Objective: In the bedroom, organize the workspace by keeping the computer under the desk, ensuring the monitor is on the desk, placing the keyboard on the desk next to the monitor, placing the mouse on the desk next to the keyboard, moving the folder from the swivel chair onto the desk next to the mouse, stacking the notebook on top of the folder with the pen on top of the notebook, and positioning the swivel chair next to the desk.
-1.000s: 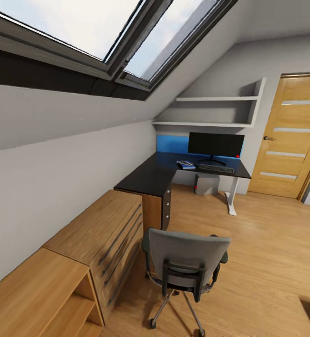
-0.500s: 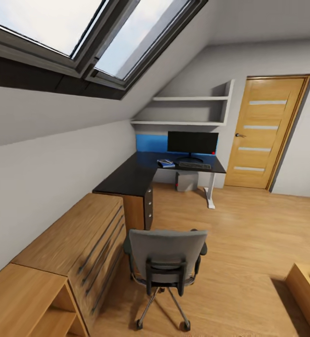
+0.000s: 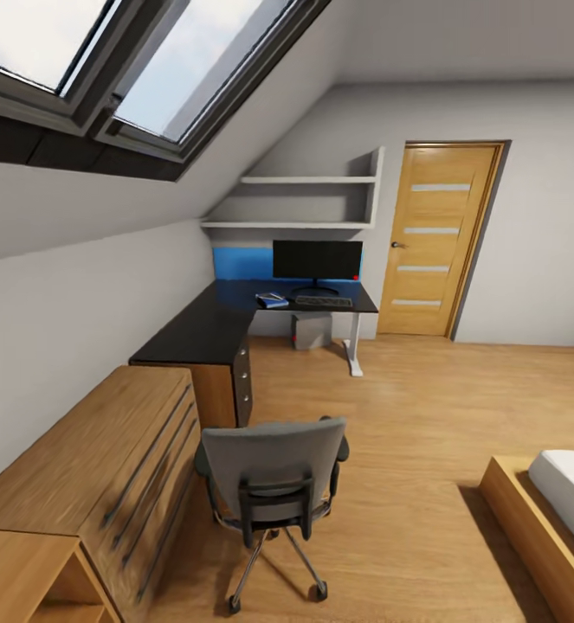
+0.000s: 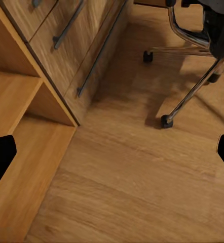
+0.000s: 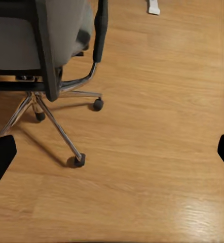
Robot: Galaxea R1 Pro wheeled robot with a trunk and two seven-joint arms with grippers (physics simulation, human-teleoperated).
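Observation:
In the bedroom, the L-shaped black desk stands in the far corner under the sloped ceiling. On it are the monitor, the keyboard in front of it, and the blue folder to the keyboard's left with a pale patch on top. The computer sits on the floor under the desk. Mouse and pen are too small to make out. The grey swivel chair stands close by, back towards me, well short of the desk. My left gripper and right gripper hang open over the floor, empty.
A low light-wood cabinet with drawers runs along the left wall. A wooden bed frame with a white mattress lies at the lower right. The door is shut at the far wall. The chair's castors are near my right gripper.
The whole head view has slid left as the camera turned right; the bed has come into view. Chair, desk and its things keep their places relative to each other.

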